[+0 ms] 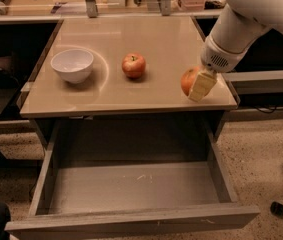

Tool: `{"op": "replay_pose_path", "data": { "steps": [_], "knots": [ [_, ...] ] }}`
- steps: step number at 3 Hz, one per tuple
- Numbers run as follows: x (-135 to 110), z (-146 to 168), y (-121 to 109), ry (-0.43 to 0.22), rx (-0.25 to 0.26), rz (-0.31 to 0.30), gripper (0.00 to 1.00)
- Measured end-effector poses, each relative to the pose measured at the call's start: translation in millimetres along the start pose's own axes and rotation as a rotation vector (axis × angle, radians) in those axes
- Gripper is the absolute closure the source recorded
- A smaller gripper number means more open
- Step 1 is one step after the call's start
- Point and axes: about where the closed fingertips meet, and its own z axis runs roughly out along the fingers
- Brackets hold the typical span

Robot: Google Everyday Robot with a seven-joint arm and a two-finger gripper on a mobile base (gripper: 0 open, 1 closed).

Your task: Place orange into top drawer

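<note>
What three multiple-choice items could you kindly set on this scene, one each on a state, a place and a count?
1. The top drawer is:
A shut
B pulled open
C taken off the table

2. The orange is:
A inside the drawer
B on the floor
C near the front right corner of the table, at the gripper

3. Pieces of fruit in view:
A two
B one
C four

Answers:
1 B, as the drawer's grey bottom shows in front of the table.
2 C, as the orange sits by the tabletop's right front edge, right against the gripper.
3 A, as only the orange and the apple show.
</note>
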Motion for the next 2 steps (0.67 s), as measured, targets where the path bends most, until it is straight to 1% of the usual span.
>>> {"op": "replay_pose_path", "data": {
  "steps": [1, 2],
  "knots": [
    [13, -4, 28, 0.022, -0.024, 0.012, 1.00],
    [25, -6, 81, 0.025, -0.070, 0.054, 1.00]
  ]
}}
